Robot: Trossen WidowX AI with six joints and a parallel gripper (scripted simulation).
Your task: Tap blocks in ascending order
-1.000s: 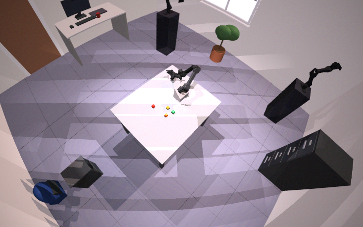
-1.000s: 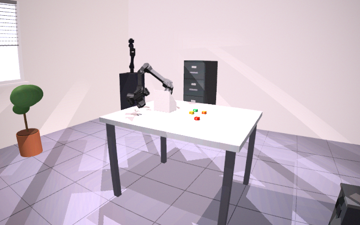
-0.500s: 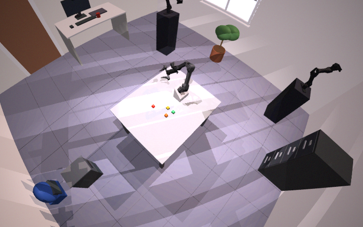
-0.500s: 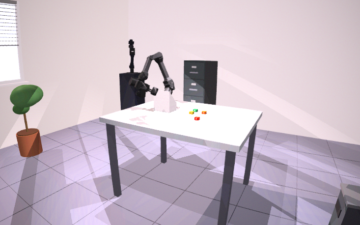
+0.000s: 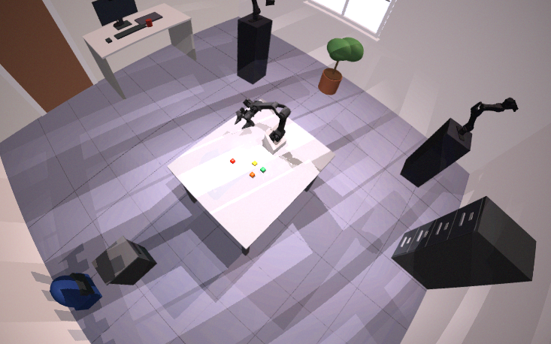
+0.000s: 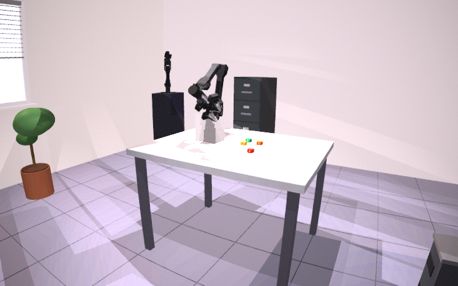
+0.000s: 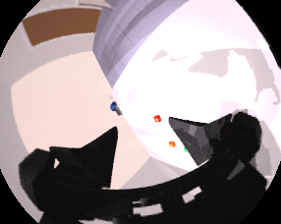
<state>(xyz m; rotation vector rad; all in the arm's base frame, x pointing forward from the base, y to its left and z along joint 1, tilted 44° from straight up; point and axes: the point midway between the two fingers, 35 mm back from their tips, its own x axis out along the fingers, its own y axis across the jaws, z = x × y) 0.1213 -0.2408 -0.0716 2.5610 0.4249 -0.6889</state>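
Note:
A red block [image 5: 232, 161] [image 6: 250, 150] [image 7: 157, 118] lies apart from the others on the white table [image 5: 243, 213] [image 6: 287, 170]. A yellow block [image 5: 254, 163] [image 6: 243, 143], a green block [image 5: 263, 170] [image 6: 248, 140] [image 7: 186, 150] and an orange block [image 5: 252, 174] [image 6: 259, 143] [image 7: 172, 144] lie close together. The digits are too small to read. The yellow block is not visible in the wrist view. My gripper [image 5: 241, 124] [image 7: 143, 124] is open and empty, high above the table, away from all the blocks.
The arm's pale base [image 5: 273, 145] [image 6: 209, 131] stands on the table near the yellow and green blocks. Off the table are a potted plant [image 5: 329, 81] [image 6: 37, 181], a dark cabinet [image 5: 452, 252] [image 6: 255, 103] and two other arms on black pedestals.

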